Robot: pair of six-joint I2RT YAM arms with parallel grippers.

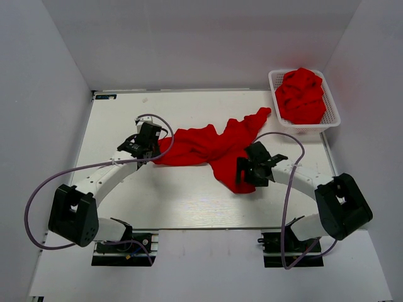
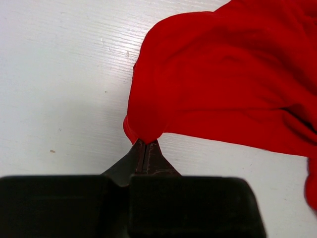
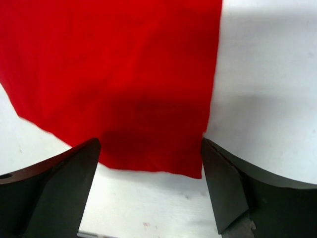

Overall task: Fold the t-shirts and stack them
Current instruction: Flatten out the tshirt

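My left claw [image 2: 146,148] is pinched tight on an edge of the red t-shirt [image 2: 223,74] — my right claw [image 3: 150,148] gapes wide, straddling its hem; it lies crumpled on the table [image 1: 189,204] between both.

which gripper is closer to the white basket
Right. The right gripper is open over the red shirt, near-left of the white basket; the left gripper pinches that shirt's left end, much farther off.

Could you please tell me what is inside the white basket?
The white basket holds a crumpled heap of red cloth that nearly fills it. How many garments there are, and anything beneath them, is covered.
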